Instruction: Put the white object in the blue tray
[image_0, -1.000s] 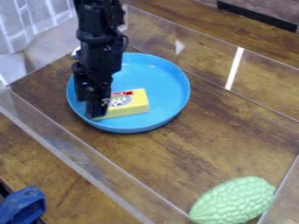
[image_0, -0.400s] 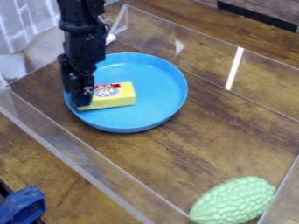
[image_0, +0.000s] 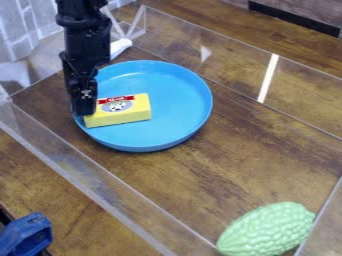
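Observation:
A small yellow block with a printed label lies flat on the left side of the blue tray (image_0: 185, 92), a round shallow bright-blue dish. My black gripper (image_0: 83, 101) points straight down at the block's left end, just over the tray's left rim. Its fingertips meet or overlap that end. The dark fingers blend together, so the gap between them does not show, and I cannot tell whether they still pinch the block.
A green bumpy rounded thing (image_0: 267, 231) sits at the front right. A dark blue thing (image_0: 23, 238) lies at the front left, outside the clear plastic wall (image_0: 80, 170) that fences the wooden table (image_0: 254, 140).
The gripper has shifted left across the tray, and the yellow block has slid left with it, from the tray's middle to its left side.

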